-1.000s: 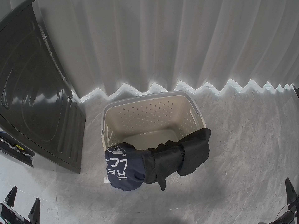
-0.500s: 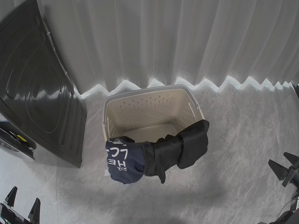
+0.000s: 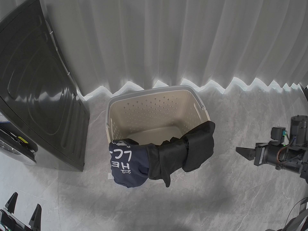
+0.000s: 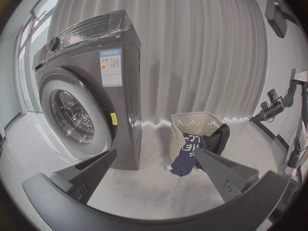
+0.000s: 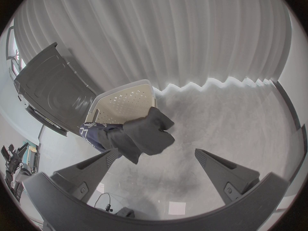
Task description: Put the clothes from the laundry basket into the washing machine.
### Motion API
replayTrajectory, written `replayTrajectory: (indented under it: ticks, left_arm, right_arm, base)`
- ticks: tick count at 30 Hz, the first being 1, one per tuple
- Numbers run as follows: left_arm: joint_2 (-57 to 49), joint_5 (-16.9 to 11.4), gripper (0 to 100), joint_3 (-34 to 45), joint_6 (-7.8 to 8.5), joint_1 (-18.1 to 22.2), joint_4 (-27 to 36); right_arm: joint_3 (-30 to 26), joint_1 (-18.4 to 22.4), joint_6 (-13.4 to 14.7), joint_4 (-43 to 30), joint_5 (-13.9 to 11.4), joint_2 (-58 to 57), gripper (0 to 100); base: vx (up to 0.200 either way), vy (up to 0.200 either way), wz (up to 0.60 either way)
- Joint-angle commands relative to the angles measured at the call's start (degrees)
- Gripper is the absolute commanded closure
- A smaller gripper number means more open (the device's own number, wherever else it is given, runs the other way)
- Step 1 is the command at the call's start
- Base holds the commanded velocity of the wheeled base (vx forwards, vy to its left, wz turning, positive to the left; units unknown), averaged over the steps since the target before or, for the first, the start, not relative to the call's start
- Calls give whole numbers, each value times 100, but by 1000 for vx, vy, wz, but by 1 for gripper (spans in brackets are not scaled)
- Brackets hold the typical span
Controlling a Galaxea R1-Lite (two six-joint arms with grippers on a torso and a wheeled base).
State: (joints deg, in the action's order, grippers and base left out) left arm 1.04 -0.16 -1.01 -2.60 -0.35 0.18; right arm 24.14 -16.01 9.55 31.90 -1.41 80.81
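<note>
The washing machine (image 3: 41,87) stands to the left of the laundry basket (image 3: 154,111), close beside it with a strip of floor (image 3: 96,190) between them. In the left wrist view its round door (image 4: 72,113) looks closed, though the wide-angle bend makes that hard to confirm. The left gripper (image 3: 25,201) sits low, well to the left of the basket and nearer the robot, with its two fingers spread apart and nothing between them.

The basket is a pale perforated tub standing upright on the grey floor, directly in front of the white curtain (image 3: 179,32). A navy garment (image 3: 128,166) with white print hangs over the left end of the basket's near rim, mostly down the outside wall. Touching it on the right, a black garment (image 3: 189,149) drapes along the same near rim and over the near right corner, one tail hanging below the rest.

The right gripper (image 3: 243,151) is held out to the right of the basket, apart from the black garment and pointing toward it. Its fingers are spread wide with nothing between them.
</note>
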Motion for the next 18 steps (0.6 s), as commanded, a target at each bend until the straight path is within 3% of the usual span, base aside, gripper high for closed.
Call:
replayTrajectory:
  ticks: [1, 3, 18]
  left_arm:
    - [-104, 7, 0, 92, -4, 0, -1]
    - [-104, 7, 0, 92, -13, 0, -1]
    - [-104, 16, 0, 92, -22, 0, -1]
  right_arm:
    - [346, -368, 30, 404, 18, 1306, 0]
    - [381, -403, 30, 413, 18, 1358, 0]
    - [425, -860, 65, 448, -17, 1912, 0]
  base:
    - [200, 0, 0]
    - [200, 0, 0]
    - [0, 0, 0]
